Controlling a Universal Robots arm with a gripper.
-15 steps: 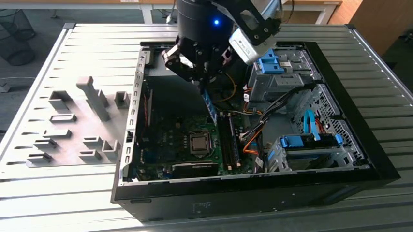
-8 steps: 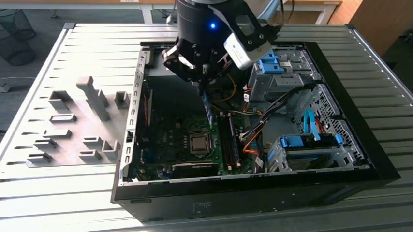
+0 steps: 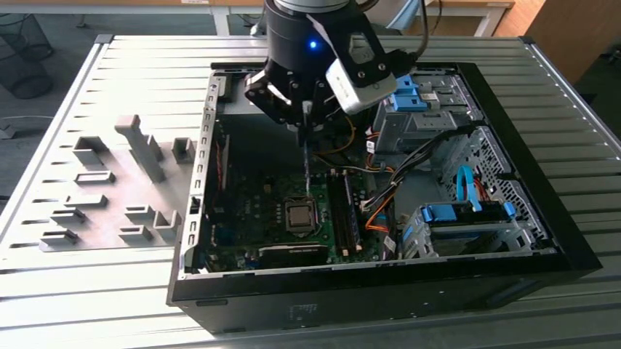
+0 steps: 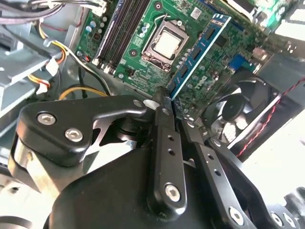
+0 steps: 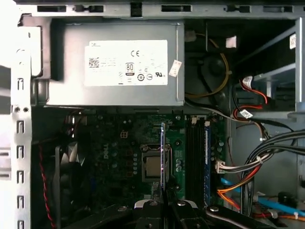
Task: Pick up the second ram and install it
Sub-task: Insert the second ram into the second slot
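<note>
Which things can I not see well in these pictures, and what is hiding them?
- The second ram: in the second wrist view its held end is covered by the hand; in the exterior view it shows edge-on, so its label is unseen.
- Memory slots: in the first wrist view they are dark; whether every slot is filled cannot be told.
- Case fan: in the second wrist view the hand's linkage covers part of it.

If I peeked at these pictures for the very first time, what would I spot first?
Probably the big black gripper hanging over the open computer case, pinching a thin blue memory stick, the second ram. Just below it sits the shiny square processor socket in the middle of the green motherboard. Grey fixture blocks stand on the table at the exterior view's left.
</note>
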